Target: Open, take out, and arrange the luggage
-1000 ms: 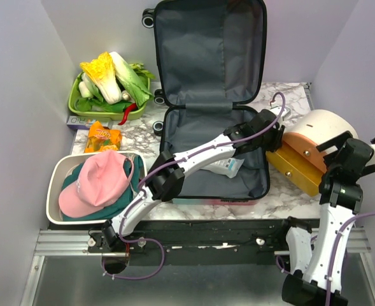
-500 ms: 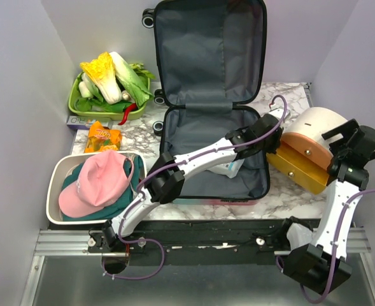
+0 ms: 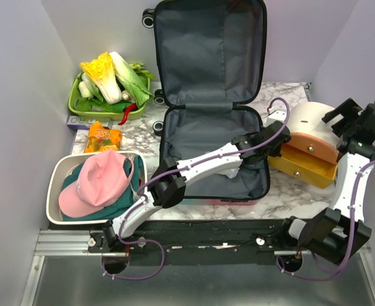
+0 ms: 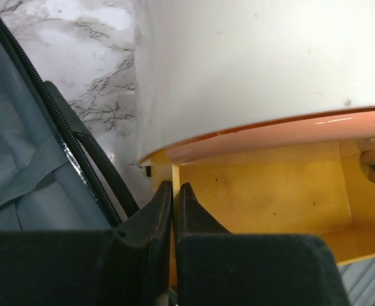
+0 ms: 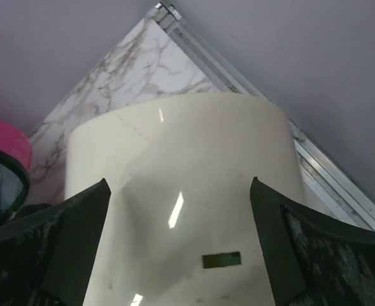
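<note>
a: luggage (image 3: 209, 95) pos?
b: top-ctr down to ctr of overhead view. it is open. lid stands upright against the back wall, base lies flat on the marble table (image 3: 286, 191). grey lining shows in both halves, black wheels on its left side.
a: contents?
b: one white packet (image 3: 228, 169) in the base, lower right, partly under the left arm (image 3: 200, 156).
a: left gripper (image 4: 174, 186) state?
b: reaches across the base, right of ctr. fingers nearly together, pinched on the thin side wall of the yellow drawer (image 4: 263, 191). drawer sticks out of the cream container (image 4: 251, 57), just beside the luggage's right rim.
a: right gripper (image 5: 179, 188)?
b: right edge of overhead view, by the container's far side. fingers spread wide, nothing held. wrist view: container's curved top fills the gap btwn them. contact w/ it cannot be told.
a: other items?
b: lower left: white basin (image 3: 52, 191) w/ pink cap (image 3: 95, 182) on green cloth (image 3: 120, 207). upper left: green tray (image 3: 85, 116) of leafy veg (image 3: 111, 80). orange packet (image 3: 103, 136) on the table btwn tray and basin.
</note>
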`<state>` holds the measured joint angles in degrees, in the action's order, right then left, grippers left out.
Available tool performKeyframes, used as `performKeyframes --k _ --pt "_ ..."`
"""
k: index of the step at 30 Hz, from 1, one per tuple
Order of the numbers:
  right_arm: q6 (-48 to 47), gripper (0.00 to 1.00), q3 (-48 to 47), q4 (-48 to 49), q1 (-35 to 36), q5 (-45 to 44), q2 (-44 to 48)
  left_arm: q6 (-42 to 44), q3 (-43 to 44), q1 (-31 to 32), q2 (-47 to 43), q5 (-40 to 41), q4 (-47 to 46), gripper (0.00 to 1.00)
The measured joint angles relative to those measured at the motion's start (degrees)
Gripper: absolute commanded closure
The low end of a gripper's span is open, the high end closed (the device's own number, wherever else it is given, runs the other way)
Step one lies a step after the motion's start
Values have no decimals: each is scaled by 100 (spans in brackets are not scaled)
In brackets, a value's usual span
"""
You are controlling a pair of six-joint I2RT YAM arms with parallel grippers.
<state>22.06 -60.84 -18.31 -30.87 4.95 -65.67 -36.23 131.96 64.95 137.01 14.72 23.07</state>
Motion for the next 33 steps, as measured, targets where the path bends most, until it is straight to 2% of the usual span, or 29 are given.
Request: performKeyframes --k 4,8,13,17,24,33 --pt "-166 0 -562 -420 68 46 -96 -216 177 31 57 205 278 100" --pt "-33 0 -739 -933 83 4 684 -417 184 37 59 271 315 100" --pt "227 0 -310 -1279 280 334 1969 -544 184 33 59 278 319 100" --pt "417 0 240 -1473 461 669 2406 -597 162 31 59 278 313 100" --pt "555 0 1176 -1762 468 717 2450 -702 85 50 57 275 186 100" --pt "442 0 929 -1303 470 715 1550 -896 -481 81 -170 321 -280 100"
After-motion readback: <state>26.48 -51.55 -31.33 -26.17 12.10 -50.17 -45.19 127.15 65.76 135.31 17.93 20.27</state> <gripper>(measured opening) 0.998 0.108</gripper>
